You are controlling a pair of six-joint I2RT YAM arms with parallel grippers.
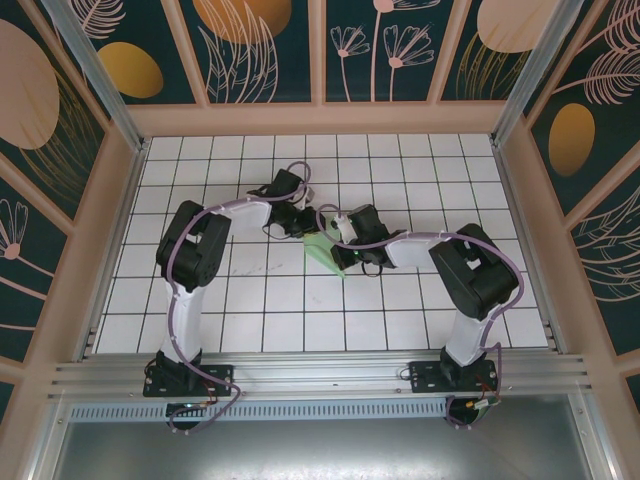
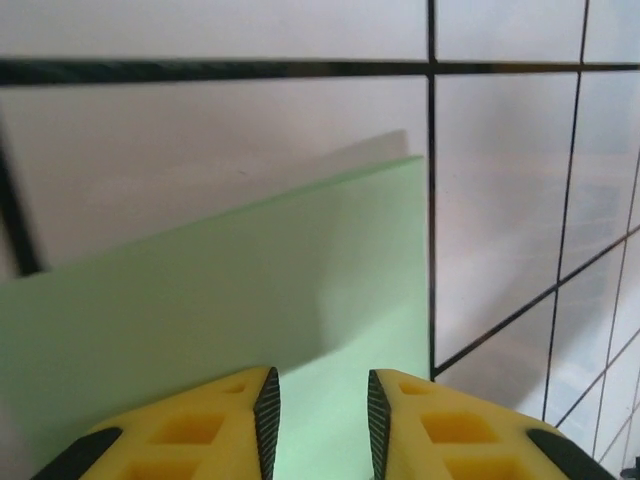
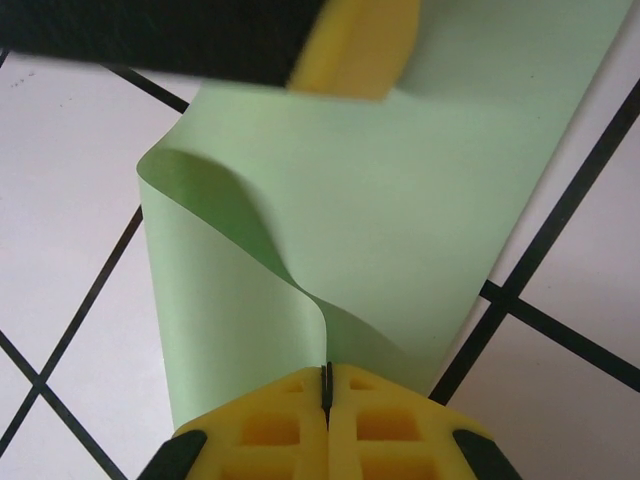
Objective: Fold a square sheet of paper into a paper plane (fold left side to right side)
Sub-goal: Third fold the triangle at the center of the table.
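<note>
Square sheet of paper: pale green, plain, lying at the middle of the worktop, partly doubled over.

Right tool: clenched on the near edge of the sheet. The paper lifts off the worktop in a soft curl and runs up into the pinched jaws. The bend is rounded, not creased flat.

Left tool: released, its yellow fingers parted with a clear gap. It hangs low over the opposite end of the sheet. I cannot tell whether a pad touches the paper.

One straight edge of the sheet runs diagonally across the worktop's grid lines. The two tools face each other closely across the paper.
</note>
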